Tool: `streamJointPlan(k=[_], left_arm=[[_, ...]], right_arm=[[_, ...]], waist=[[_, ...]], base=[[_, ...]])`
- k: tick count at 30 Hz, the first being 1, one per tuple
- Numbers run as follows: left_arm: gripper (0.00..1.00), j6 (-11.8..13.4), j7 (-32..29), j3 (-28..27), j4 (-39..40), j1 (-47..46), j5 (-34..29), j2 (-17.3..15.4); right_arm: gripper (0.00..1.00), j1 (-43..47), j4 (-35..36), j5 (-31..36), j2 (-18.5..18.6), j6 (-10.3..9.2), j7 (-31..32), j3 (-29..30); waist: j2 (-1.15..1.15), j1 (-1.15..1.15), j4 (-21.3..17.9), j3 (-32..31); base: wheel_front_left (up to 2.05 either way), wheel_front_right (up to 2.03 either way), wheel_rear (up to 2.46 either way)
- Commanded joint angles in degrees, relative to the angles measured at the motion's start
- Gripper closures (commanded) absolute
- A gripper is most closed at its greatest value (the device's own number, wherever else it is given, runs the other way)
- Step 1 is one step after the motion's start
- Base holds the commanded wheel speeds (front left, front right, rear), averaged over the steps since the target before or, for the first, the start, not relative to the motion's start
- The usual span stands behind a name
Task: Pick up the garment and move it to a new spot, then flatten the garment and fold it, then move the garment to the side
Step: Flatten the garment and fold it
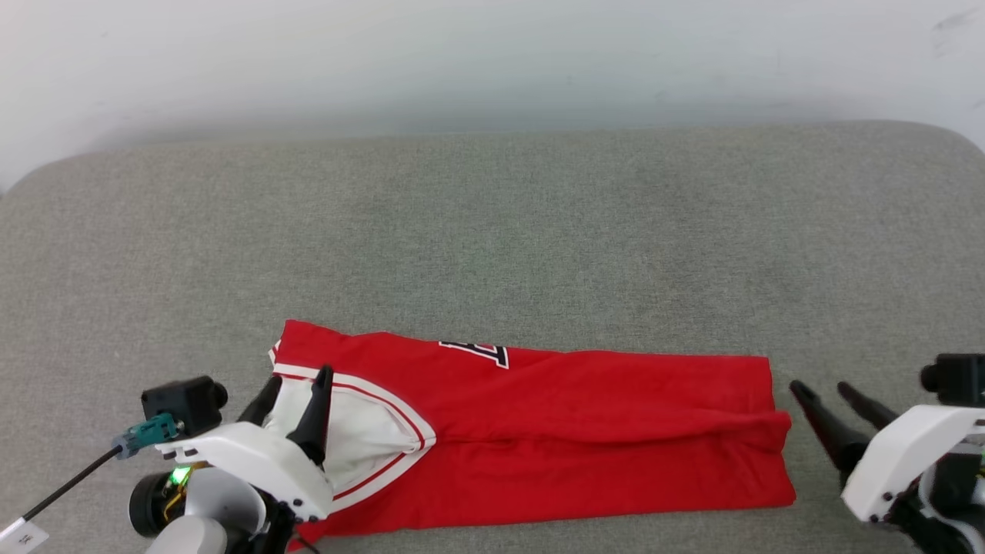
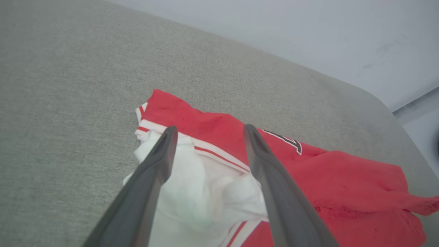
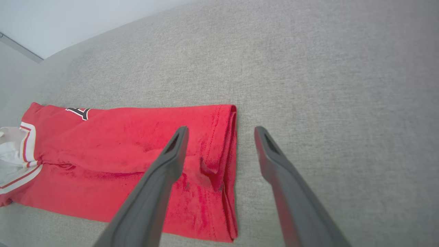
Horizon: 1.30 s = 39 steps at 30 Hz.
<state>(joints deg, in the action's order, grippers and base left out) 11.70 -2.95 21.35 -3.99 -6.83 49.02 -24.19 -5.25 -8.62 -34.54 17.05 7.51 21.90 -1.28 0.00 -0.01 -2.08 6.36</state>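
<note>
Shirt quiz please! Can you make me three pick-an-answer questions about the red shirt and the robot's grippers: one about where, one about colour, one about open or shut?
1. Where is the left gripper?
A) over the shirt's white panel
B) over its plain red end
C) up by the wall

2. What colour is most of the shirt?
A) blue
B) red
C) green

3. How is the right gripper?
A) shut on the shirt
B) shut, holding nothing
C) open, holding nothing

Answers: 1 A, its fingers lie across the white panel. 2 B, red covers nearly the whole strip. 3 C, its fingers stand apart near the shirt's edge, gripping nothing.
</note>
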Motion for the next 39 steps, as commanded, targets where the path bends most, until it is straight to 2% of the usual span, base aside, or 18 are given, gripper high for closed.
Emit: streamJointPlan(k=[1,10,16,23,30,31,32,33,39], left_arm=[[0.00,0.33,0.92,-0.23,0.72,-0.92,-0.68,0.35],[0.00,3.40,11.38,-1.03,6.08,-1.49,-9.00,-0.66],[0.00,5.54,15.01,0.01,9.84,-1.83,-14.82,-1.56],[0.00,5.77,15.76,1.98,13.98,-3.03,-17.24,-0.72],[0.00,5.50,16.14,3.05,14.35,-2.55,-17.06,0.50],[0.00,5.50,16.18,3.08,14.23,-2.29,-16.95,0.52],[0.00,5.49,16.17,3.17,14.16,-2.10,-16.87,0.61],[0.00,5.52,16.18,3.26,14.02,-1.96,-16.82,0.68],[0.00,5.80,15.92,3.47,13.36,-0.80,-16.75,0.25]], right_arm=[[0.00,0.78,0.90,0.38,0.41,-0.04,0.68,0.89],[0.00,0.73,6.84,3.27,1.74,-0.03,12.37,10.70],[0.00,2.20,7.67,4.60,-0.34,-0.03,21.42,14.09],[0.00,0.75,3.00,3.45,-3.97,-0.03,24.15,12.44],[0.00,-0.35,-5.70,0.55,-6.17,-0.03,24.70,7.21],[0.22,-0.40,-6.33,0.22,-6.09,-0.03,24.46,6.59],[0.69,-0.62,-6.86,-0.28,-5.98,-0.03,24.24,6.14],[1.00,-0.83,-7.13,-0.52,-5.73,-0.02,24.08,5.52],[1.00,-2.05,-4.63,-0.88,-2.31,-0.03,21.06,3.43]], waist=[[0.00,0.01,-0.22,-0.41],[0.00,0.01,1.05,-0.91],[0.00,0.01,4.32,0.64],[0.00,0.01,7.75,4.14],[0.00,0.01,8.68,4.78],[0.00,0.01,8.58,4.56],[0.00,0.01,8.49,4.32],[0.00,0.01,8.35,3.90],[0.00,0.01,6.90,0.79]], base=[[0.00,0.00,0.00],[0.00,0.00,0.00],[0.00,0.00,0.00],[0.00,0.00,0.00],[0.00,0.00,0.00],[0.00,0.00,0.00],[0.00,0.00,0.00],[0.00,0.00,0.00],[0.00,0.00,0.00]])
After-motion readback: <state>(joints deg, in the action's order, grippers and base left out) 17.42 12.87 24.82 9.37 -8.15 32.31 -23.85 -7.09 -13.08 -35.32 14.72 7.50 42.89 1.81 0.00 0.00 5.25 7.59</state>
